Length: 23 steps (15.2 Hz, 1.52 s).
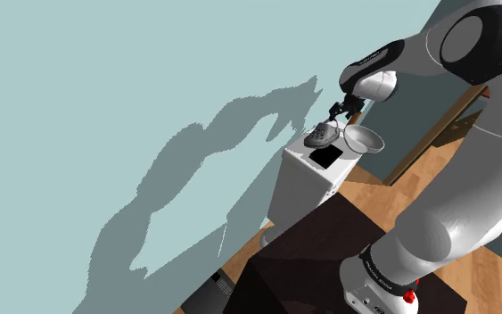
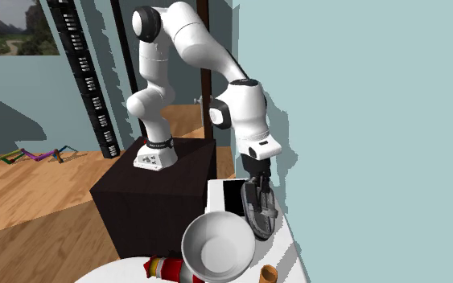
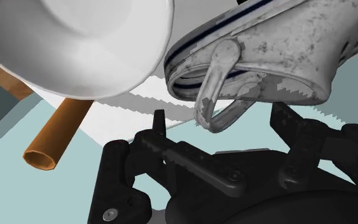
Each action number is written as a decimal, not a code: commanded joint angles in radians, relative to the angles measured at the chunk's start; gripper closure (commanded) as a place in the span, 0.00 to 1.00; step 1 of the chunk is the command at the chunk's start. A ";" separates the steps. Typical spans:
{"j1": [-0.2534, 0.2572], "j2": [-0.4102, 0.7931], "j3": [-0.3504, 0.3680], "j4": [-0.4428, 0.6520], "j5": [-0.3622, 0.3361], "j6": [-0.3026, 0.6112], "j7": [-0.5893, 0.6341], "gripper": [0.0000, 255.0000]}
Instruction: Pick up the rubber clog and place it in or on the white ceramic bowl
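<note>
Grey-speckled rubber clog (image 2: 261, 213) rests on the white bench (image 2: 290, 245) by my open pincer, its long axis running twelve to six in the second exterior view, with the white bowl (image 2: 216, 245) just beside it at seven o'clock.

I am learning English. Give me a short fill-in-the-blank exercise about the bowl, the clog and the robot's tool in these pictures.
1. The tool is open by the grey ___.
2. The colour of the bowl is ___.
3. Inside the bowl lies ___.
Missing words: clog; white; nothing.
</note>
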 commanded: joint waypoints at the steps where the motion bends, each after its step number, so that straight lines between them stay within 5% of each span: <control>1: -0.010 0.034 0.011 0.013 0.025 0.019 -0.014 0.00; 13: -0.033 0.094 0.038 0.031 0.069 0.056 -0.045 0.00; 14: -0.033 0.094 0.038 0.031 0.069 0.056 -0.045 1.00; 23: -0.033 0.094 0.038 0.031 0.069 0.056 -0.045 1.00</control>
